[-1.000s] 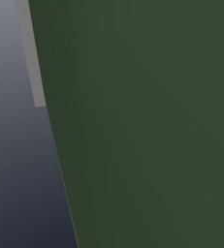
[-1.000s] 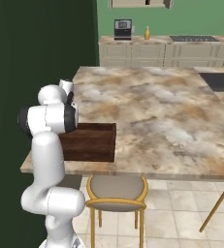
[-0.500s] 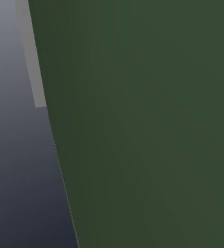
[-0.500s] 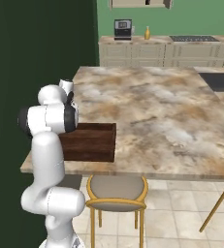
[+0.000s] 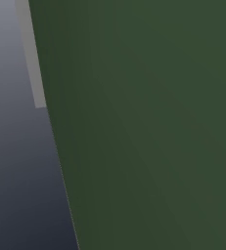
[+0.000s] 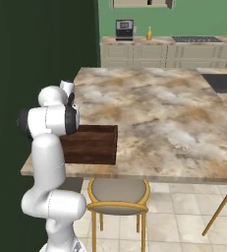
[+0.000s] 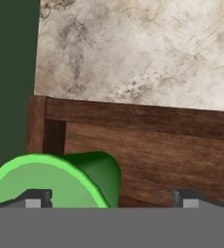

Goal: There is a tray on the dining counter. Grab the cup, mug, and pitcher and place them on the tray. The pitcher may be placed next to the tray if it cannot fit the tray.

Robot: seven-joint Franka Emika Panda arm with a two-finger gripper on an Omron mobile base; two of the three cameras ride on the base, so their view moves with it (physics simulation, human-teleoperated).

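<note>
Currently the gripper (image 7: 111, 199) is above the tray (image 7: 147, 145), near its corner by the counter edge. Hand view: the two fingertips (image 7: 36, 198) stand far apart at the bottom edge, jaws spread wide, nothing clamped between them. The cup (image 7: 70, 177) is in the tray's far-left corner, bright green rim facing the camera, close beside the left fingertip. Cannot tell whether that tip touches the rim or just clears it.

From the right base view, the tray sits at the near-left end of the counter (image 6: 174, 113), close to its front edge, partly behind the arm. On the far counter stands the yellow pitcher (image 6: 149, 33), well apart from the tray. Mug not located in these pictures.

Judgement: cup delivery looks done; remaining items are mug and pitcher.

Risks:
- Left fingertip is very close to the cup rim. Any sideways drift on withdrawal could snag the rim and tip the cup or drag it against the tray rim.
- Cup occupies the corner beside the tray wall; a knock could send it over the low rim toward the counter edge.
- Left base view is blocked by a dark green wall, so clearance on that side is unchecked.

Safer exit: straight lift, no lateral motion.
</note>
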